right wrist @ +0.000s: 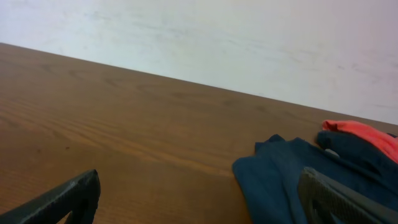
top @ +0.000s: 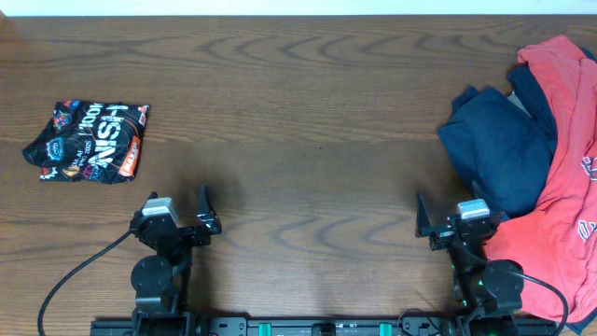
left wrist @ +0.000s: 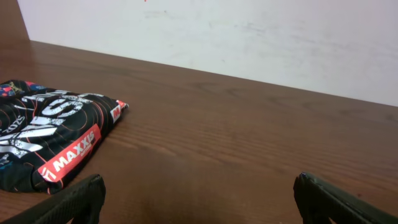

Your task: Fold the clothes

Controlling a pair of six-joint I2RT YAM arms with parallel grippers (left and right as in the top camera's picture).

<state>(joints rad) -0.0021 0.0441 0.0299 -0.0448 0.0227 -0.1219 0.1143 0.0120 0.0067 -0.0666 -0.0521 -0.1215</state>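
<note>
A coral-red T-shirt (top: 569,159) with a bit of dark print lies crumpled at the table's right edge, over and beside a dark navy garment (top: 499,140). Both show in the right wrist view, the navy one (right wrist: 280,177) near, the red one (right wrist: 364,134) behind it. My right gripper (top: 459,217) is open and empty at the front, just left of the pile; its right finger is in front of the navy cloth (right wrist: 199,199). My left gripper (top: 177,213) is open and empty at the front left, over bare wood (left wrist: 196,202).
A small black folded bundle (top: 89,142) with white and orange lettering lies at the far left, also in the left wrist view (left wrist: 46,134). A pale wall runs behind the table's far edge (top: 298,11). Brown wooden tabletop (top: 308,140) lies between the bundle and the pile.
</note>
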